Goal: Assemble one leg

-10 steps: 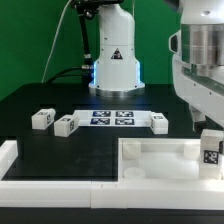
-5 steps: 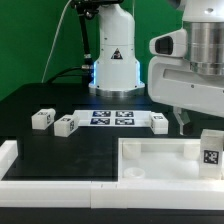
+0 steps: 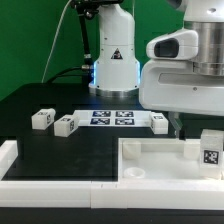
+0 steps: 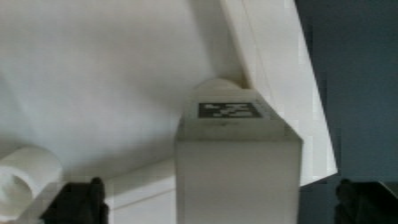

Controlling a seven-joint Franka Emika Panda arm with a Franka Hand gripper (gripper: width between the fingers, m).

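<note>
**Leg upright in the tray corner**

I see the leg (image 3: 210, 148) standing upright on the white tray part (image 3: 150, 160), at the exterior view's right. On my wrist view the gripper (image 4: 217, 203) straddles the leg (image 4: 240, 170), fingers (image 4: 80, 203) wide, not touching.

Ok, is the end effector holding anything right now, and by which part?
Nothing is held. In the wrist view the end effector is open: its fingers stand apart on either side of a leg, with gaps showing, not touching it.
</note>
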